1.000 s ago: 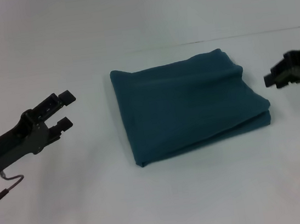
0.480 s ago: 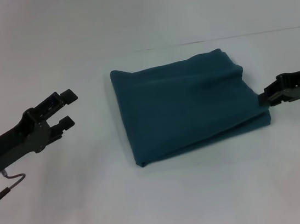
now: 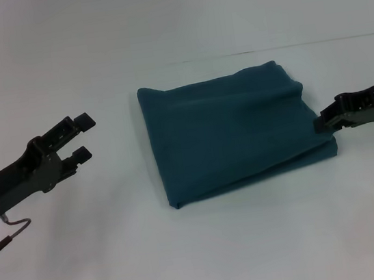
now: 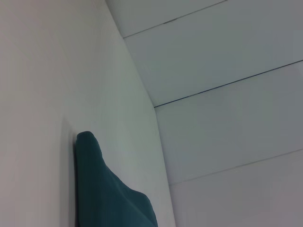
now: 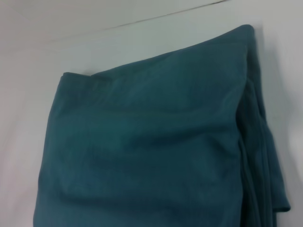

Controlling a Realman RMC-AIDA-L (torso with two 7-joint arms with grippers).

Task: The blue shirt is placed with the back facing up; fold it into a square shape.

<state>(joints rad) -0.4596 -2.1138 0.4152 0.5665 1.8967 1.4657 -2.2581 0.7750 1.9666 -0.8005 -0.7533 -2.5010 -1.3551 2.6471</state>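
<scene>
The blue shirt (image 3: 230,131) lies folded into a rough square in the middle of the white table, plain side up, with layered edges along its right and near sides. My left gripper (image 3: 83,136) is open and empty, held above the table well left of the shirt. My right gripper (image 3: 321,124) is low at the shirt's right edge, at or touching the folded layers there. The left wrist view shows only a corner of the shirt (image 4: 109,198). The right wrist view is filled by the folded shirt (image 5: 151,142).
The white table (image 3: 208,247) stretches all around the shirt, with its far edge (image 3: 244,52) meeting a pale wall behind. A thin cable (image 3: 10,236) hangs from the left arm near the table's left side.
My right gripper has moved left and slightly down, from off the shirt's right side to its right edge. The left gripper and the shirt have hardly moved.
</scene>
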